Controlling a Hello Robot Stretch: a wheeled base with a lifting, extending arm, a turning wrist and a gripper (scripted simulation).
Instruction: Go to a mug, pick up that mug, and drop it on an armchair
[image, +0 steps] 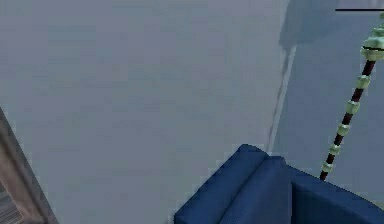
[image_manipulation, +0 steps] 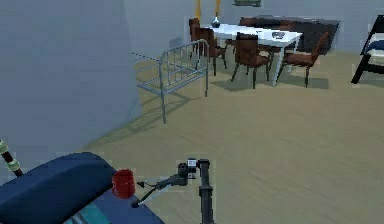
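A small red cup-shaped thing (image_manipulation: 123, 183), likely the mug, sits at the edge of a dark blue armchair (image_manipulation: 62, 190) at the arm side view's lower left. The dark arm bar (image_manipulation: 206, 195) rises from the bottom edge, and the gripper (image_manipulation: 142, 185) reaches left from it, its thin fingers ending right at the red thing. The armchair lies under and behind it, so I cannot tell whether the gripper holds it. In the forward view the armchair (image: 270, 190) fills the lower right against a grey wall.
A striped green-and-black pole (image: 345, 115) stands behind the armchair and shows again as a striped pole (image_manipulation: 10, 158). A grey metal rack (image_manipulation: 175, 68) stands by the wall. Farther off is a white dining table (image_manipulation: 255, 37) with brown chairs (image_manipulation: 247, 58). Open wooden floor lies between.
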